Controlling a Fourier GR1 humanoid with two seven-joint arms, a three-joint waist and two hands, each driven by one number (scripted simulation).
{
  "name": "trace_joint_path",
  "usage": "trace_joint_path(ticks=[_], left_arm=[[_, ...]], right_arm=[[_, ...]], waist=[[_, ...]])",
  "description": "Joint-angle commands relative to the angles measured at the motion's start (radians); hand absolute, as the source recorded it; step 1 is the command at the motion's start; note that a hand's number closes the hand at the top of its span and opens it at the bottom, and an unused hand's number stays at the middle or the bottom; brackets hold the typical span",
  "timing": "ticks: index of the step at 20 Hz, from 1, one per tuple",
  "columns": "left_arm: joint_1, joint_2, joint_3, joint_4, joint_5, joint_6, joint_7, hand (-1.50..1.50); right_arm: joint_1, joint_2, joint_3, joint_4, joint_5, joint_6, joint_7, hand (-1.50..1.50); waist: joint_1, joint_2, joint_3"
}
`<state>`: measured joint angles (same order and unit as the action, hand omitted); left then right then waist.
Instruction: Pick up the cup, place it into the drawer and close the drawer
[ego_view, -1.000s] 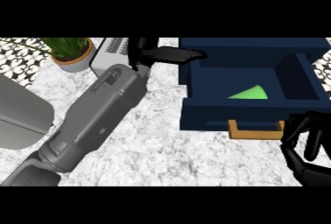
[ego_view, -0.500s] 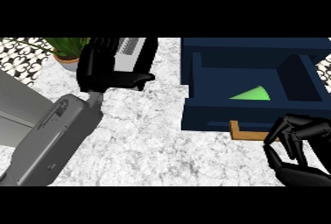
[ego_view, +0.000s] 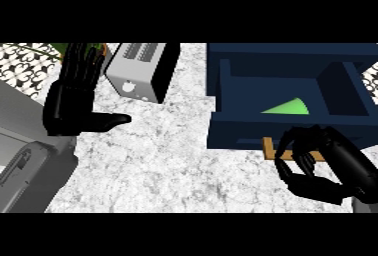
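- Cup (ego_view: 289, 106) is already in the drawer (ego_view: 221, 90), lying on its side on the drawer floor, toward the front wall and roughly centred. Its long axis runs left-right, wide end up and right.
- Drawer is pulled open; its front wall faces me, with the tan handle (ego_view: 270, 148) just below that wall.
- My right hand (ego_view: 325, 167) sits right at the handle. Fingers are curled in a claw over it with the thumb below; I can't tell whether they pinch the handle or only hover in front of it. They hold nothing else.
- Key relation: the drawer front lies directly beyond the right fingers, so closing looks like a straight push away from me. The right hand is far nearer than the left.
- My left hand (ego_view: 74, 100) is well apart, at the far left beside the toaster (ego_view: 140, 72). Fingers are straight and together pointing away, thumb stuck out to the right, holding nothing.
- Room: bare desk (ego_view: 170, 160) between the hands, nothing in the push path that I can see. The cup sits below the drawer walls as far as I can judge, so it shouldn't catch.
- Judged step: placing done, closing left.
- Plant (ego_view: 59, 50) sits at the top left, out of play.
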<state>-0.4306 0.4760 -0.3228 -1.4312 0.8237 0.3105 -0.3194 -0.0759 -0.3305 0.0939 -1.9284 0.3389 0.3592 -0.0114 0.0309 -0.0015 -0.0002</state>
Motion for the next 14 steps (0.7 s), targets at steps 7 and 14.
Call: trace_joint_path(ticks=[7, 14], left_arm=[[0.229, 0.081, 0.108, -0.057, 0.016, -0.191, -0.054, -1.5], [0.307, 0.072, 0.18, -0.076, -0.006, -0.24, -0.058, -1.5]], right_arm=[[-0.117, 0.035, 0.11, 0.414, 0.346, -0.208, -0.225, 1.5], [-0.223, 0.082, 0.136, 0.682, 0.473, -0.276, -0.249, -1.5]], waist=[[-0.009, 0.004, 0.001], [-0.016, 0.003, 0.001]])
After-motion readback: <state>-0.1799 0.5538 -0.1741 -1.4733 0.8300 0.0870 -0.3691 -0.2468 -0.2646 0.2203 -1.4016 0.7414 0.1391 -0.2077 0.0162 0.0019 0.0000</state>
